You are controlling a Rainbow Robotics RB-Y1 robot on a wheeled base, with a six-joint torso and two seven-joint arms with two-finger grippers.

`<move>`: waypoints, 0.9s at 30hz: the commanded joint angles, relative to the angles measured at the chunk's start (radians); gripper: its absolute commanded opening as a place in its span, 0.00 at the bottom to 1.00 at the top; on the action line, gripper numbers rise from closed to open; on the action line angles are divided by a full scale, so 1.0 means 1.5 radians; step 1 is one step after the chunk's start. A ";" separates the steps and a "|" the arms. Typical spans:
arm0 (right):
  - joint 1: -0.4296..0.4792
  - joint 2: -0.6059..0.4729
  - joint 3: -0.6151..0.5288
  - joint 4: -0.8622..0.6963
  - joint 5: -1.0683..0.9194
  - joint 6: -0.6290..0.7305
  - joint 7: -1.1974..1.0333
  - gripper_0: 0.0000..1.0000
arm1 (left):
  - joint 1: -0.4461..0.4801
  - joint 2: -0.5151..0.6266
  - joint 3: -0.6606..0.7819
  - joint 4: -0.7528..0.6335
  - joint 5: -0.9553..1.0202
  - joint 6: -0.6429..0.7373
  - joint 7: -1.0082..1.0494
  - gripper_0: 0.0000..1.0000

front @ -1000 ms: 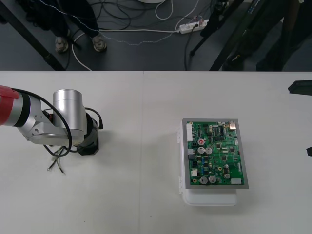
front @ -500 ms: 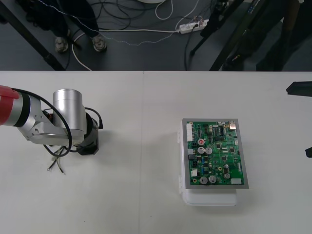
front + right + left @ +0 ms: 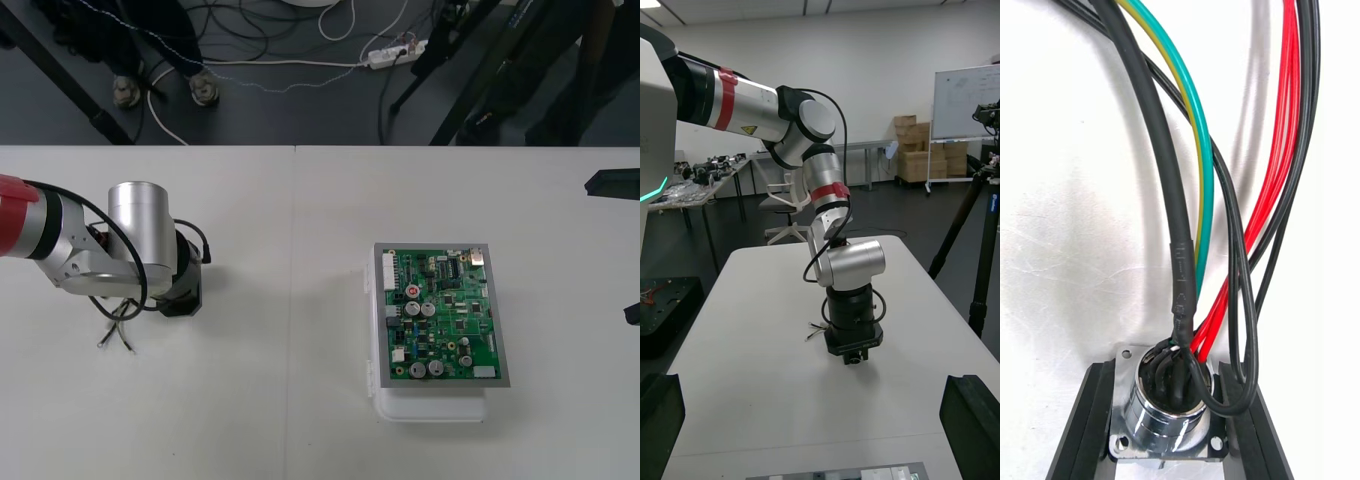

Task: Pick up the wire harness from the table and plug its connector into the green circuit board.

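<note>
Almost nothing differs from a second ago, except that the left pincer has closed. The left arm sits at the same spot over the left part of the desk (image 3: 300,300), and the harness (image 3: 115,338) fans its loose wire ends out from under it in the same place. At the right edge of the front view, the right pincer (image 3: 817,409) sits where it did before. Its fingers stand wide apart and hold nothing.

The left pincer (image 3: 1166,431) is closed on the socket (image 3: 1161,401). Its black fingers (image 3: 1081,424) press against both sides of the flange, and the red, black and green wires run away from it across the desk. I cannot pick out the plug.

The stillness suggests the grasp has settled but the lift has not begun, since the wire ends lie flat on the desk. The board (image 3: 442,315), on its base (image 3: 430,408), is well apart to the right with nothing plugged into it.

Most of the task is therefore ahead: raising the harness, carrying it across, and seating the plug. Because the grip is at the socket end, the plug end will probably dangle. It may snag or swing on the way, and the right pincer may be needed to steer it.
</note>
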 commanded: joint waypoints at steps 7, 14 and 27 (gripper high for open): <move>-0.013 -0.017 0.008 -0.008 -0.009 -0.002 0.039 1.00 | 0.003 0.026 0.102 0.015 0.058 -0.010 -0.022 0.00; -0.013 -0.016 0.008 -0.008 -0.009 -0.002 0.039 1.00 | 0.004 0.076 0.182 0.006 0.151 -0.012 -0.020 0.00; -0.013 -0.016 0.008 -0.008 -0.013 -0.002 0.039 1.00 | 0.003 0.179 0.330 -0.017 0.359 -0.091 -0.017 0.00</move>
